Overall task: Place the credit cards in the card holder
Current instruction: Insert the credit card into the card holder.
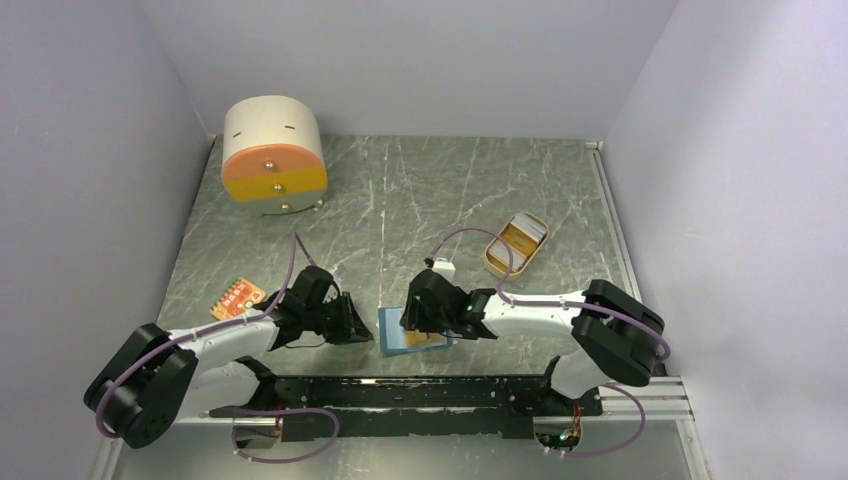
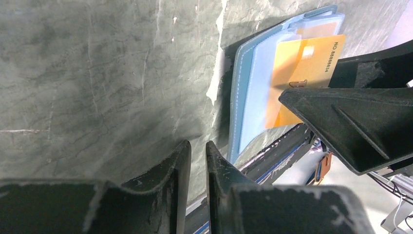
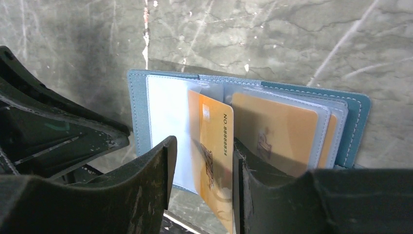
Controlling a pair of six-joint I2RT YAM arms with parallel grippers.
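The blue card holder [image 1: 397,341] lies open near the table's front edge, between my two grippers. In the right wrist view the holder [image 3: 139,112] shows clear sleeves, with one orange-yellow card [image 3: 272,131] in a right-hand sleeve. A second orange-yellow credit card [image 3: 216,141] stands tilted with its left edge in a sleeve. It leans against the right finger [image 3: 248,175] of my right gripper [image 3: 203,142], whose jaws stand apart. My left gripper [image 2: 198,148] is slightly open and empty, just left of the holder [image 2: 253,97]. An orange notebook lies on the table at the left.
An oval tan tray [image 1: 517,243] holding cards stands at the back right. A round-topped box with orange and yellow drawers [image 1: 273,155] stands at the back left. The black rail [image 1: 420,392] runs along the front edge. Grey walls close in both sides.
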